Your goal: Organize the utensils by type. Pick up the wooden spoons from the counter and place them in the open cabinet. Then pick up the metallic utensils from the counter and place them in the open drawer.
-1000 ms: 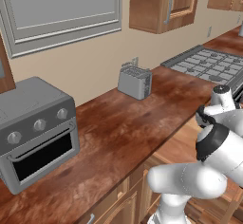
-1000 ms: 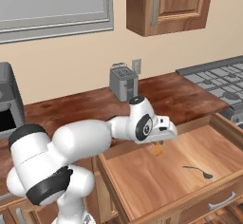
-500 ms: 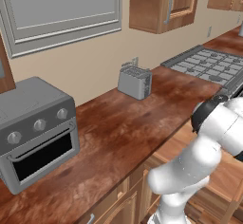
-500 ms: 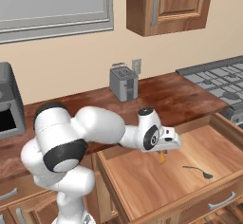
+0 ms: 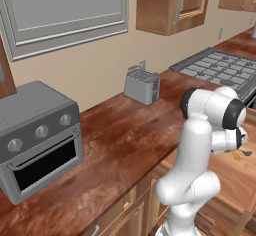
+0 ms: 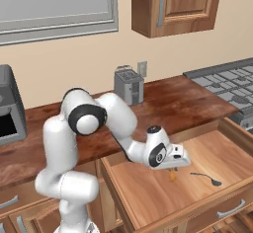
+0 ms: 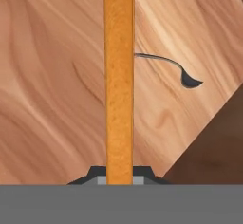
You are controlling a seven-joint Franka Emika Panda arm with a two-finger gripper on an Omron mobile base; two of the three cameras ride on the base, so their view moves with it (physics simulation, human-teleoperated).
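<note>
While the open drawer stands pulled out below the counter, the second half of the task is judged to be in hand: the orange fork is carried over the drawer's light interior, hanging at about 6 o'clock from the gripper, whose jaws are clamped together on its upper end. A release is called for next, preferably after a little more lowering so that the fork is laid flat and clear of the small dark spoon already lying at about 3 o'clock from it. From the left base view, only a sliver of the fork is seen past the arm. Along the hand view, the fork is shown as a straight orange strip with the dark spoon partly hidden behind it, a closeness the base views understate.
</note>
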